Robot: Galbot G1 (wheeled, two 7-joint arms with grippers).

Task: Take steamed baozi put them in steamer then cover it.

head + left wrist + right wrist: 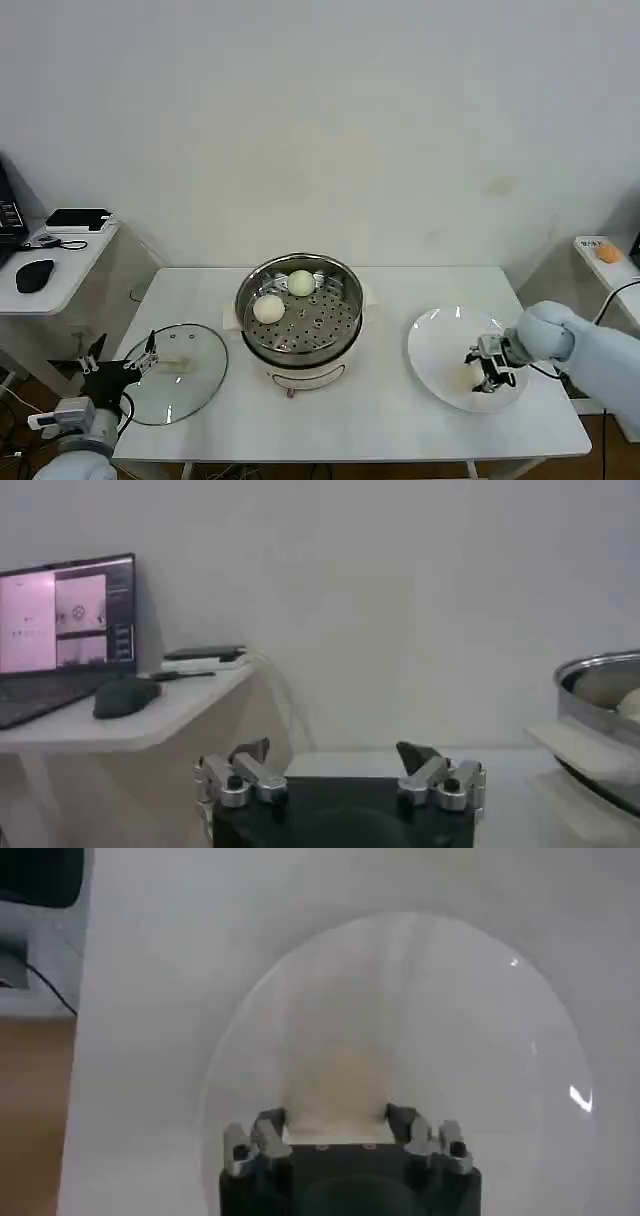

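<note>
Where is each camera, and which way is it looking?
Head view: on the robot's head, looking down at the table, steamer, lid; both arms show.
Left wrist view: on the left arm, looking level past the open left gripper toward a laptop; the steamer's edge is shared with the head view.
Right wrist view: on the right arm, looking down at the plate; the right gripper straddles a baozi.

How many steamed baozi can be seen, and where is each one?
3. Two small round cream-white baozi lie in the shiny stainless-steel steamer: one at the back, one on its left side. A third sits on the white plate, between the right gripper's fingers.
</note>
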